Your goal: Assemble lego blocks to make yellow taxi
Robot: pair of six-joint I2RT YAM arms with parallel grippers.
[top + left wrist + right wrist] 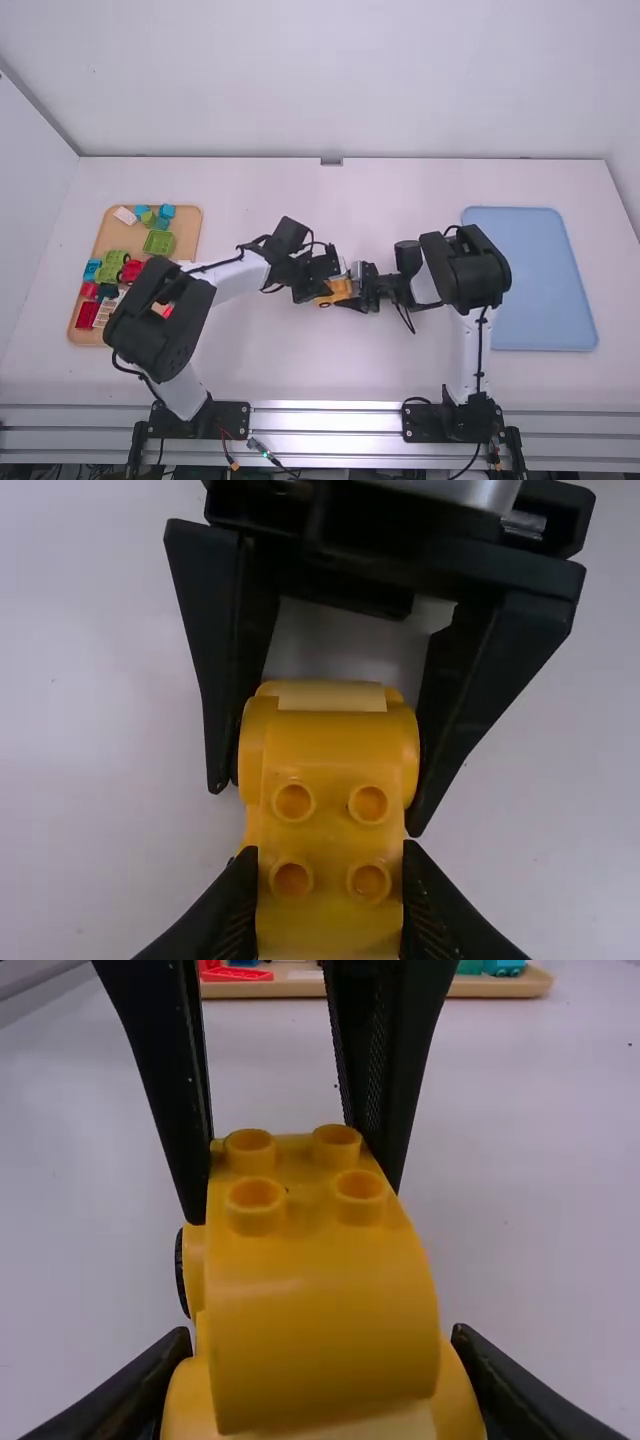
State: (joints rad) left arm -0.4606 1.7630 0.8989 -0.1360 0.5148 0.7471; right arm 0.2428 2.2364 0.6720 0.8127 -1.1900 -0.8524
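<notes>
Yellow taxi (340, 289) is up between your two arms, near the middle of the counter (270, 360). Your left hand (330, 853) is clamped on the curved block (320, 1310), one finger either side at the studded end. Your right hand (322, 1334) is clamped on the car base (455, 1400), gripping its wide rounded part from both sides. Wheel (182, 1272) shows at one side of the base, near your left hand's fingers.

Why this hold: looks like you're passing the whole car from your left hand to your right. Side grips leave the four studs uncovered, handy if another block goes on top. The block sits over the base, roughly in line; can't tell if it's fully seated underneath.

Judging by that, you're mid-handover, with the right hand just closed on the car. Next: let the left hand go while the right keeps the car. Risk: uneven squeeze twists the block or pops it off; smooth curved sides could slip.

Spare blocks (159, 242) lie in the tan tray (187, 222) at left, blue tray (530, 275) at right.
</notes>
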